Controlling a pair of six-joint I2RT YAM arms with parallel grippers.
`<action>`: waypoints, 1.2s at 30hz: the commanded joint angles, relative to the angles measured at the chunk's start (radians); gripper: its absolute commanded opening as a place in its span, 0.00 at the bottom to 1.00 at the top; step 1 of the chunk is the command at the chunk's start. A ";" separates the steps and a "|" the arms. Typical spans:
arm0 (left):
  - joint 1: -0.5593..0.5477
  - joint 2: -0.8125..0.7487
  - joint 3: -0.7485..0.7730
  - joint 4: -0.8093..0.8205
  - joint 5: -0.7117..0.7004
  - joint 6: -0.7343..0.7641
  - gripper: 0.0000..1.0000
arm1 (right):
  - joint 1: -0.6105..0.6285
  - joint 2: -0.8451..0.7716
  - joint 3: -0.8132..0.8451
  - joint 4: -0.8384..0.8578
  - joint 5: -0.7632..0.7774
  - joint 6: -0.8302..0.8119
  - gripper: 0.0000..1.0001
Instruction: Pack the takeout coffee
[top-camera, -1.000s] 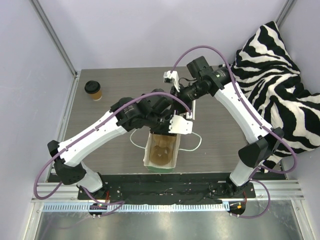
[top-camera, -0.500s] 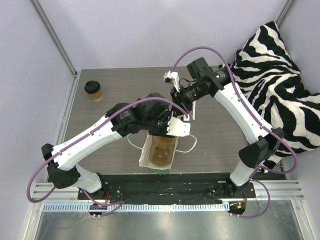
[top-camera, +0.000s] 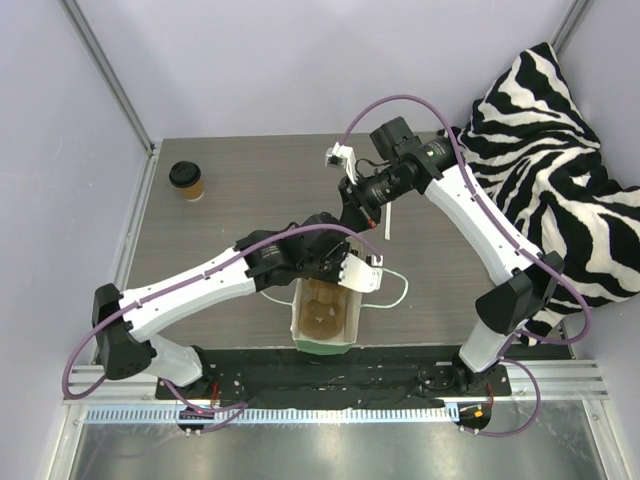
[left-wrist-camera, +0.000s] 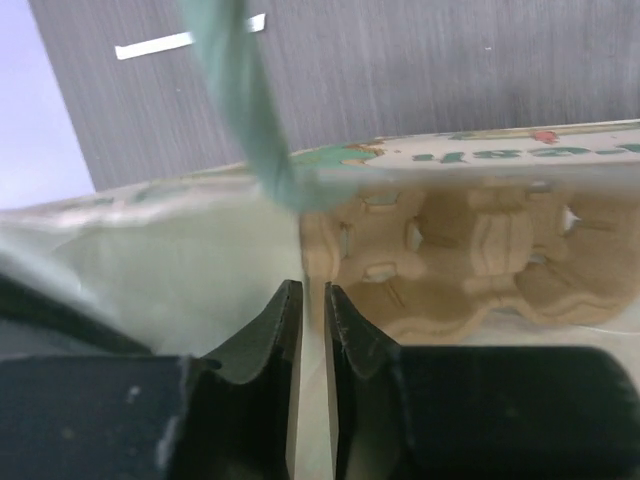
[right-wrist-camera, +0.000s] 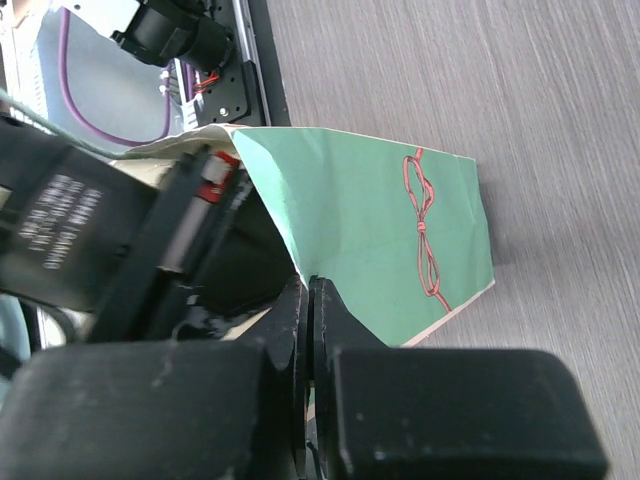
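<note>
The takeout coffee (top-camera: 187, 181), a small tan cup with a black lid, stands alone at the table's far left, well away from both arms. The mint-green paper bag (top-camera: 298, 312) stands open near the front edge, with the brown pulp carrier (top-camera: 322, 310) inside. My right gripper (right-wrist-camera: 311, 285) is shut on the bag's (right-wrist-camera: 380, 230) top edge. My left gripper (left-wrist-camera: 312, 290) sits at the bag's far rim, above the carrier (left-wrist-camera: 470, 260). Its jaws are only a thin slit apart with pale paper showing in the slit. Whether they pinch it is unclear.
A zebra-striped cushion (top-camera: 560, 170) fills the right side of the table. A short white strip (top-camera: 384, 224) lies on the wood behind the bag. The bag's white string handle (top-camera: 395, 290) loops out to the right. Grey walls close in the left and back.
My left gripper dropped toward the bag's far rim and its jaws narrowed. The bag shifted slightly. The right gripper kept its grip, and the cup stayed put.
</note>
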 joint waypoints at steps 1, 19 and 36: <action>-0.002 -0.011 -0.041 0.162 -0.042 0.054 0.17 | 0.007 -0.019 0.014 0.012 -0.059 -0.005 0.01; 0.063 0.089 -0.111 0.121 0.017 0.094 0.08 | 0.007 0.001 0.028 -0.037 -0.125 -0.057 0.01; 0.074 -0.048 0.095 -0.015 0.169 -0.082 0.38 | 0.007 -0.002 0.037 -0.003 0.009 -0.082 0.01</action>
